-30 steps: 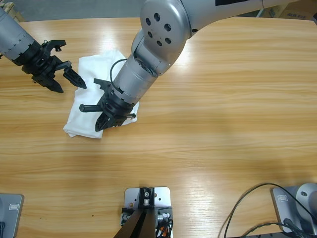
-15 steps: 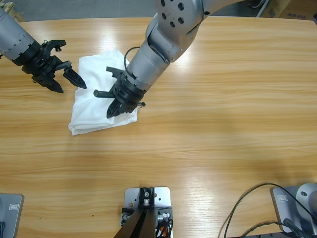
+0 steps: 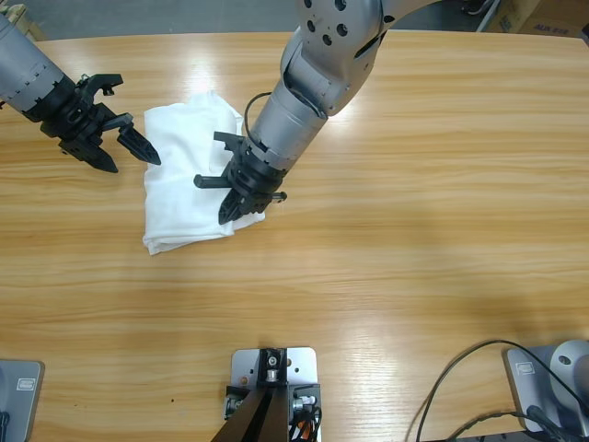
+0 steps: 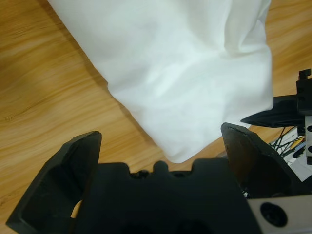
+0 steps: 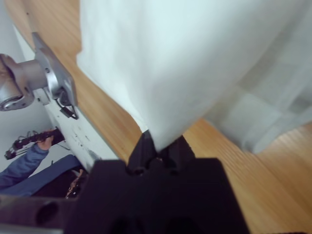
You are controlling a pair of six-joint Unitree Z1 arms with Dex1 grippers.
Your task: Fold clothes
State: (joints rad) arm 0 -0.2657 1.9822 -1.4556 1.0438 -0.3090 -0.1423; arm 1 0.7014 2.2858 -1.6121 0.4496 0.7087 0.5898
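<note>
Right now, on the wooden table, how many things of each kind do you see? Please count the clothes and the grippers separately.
White T-shirt: 1
Black gripper: 2, the left gripper and the right gripper
Total: 3

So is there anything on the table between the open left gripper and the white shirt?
Nothing visible. The left gripper hangs open at the T-shirt's edge, with only bare table around. The right gripper is shut on the opposite edge.

Left gripper (image 3: 129, 152) spread wide; right gripper (image 3: 241, 198) clamped tight.
</note>
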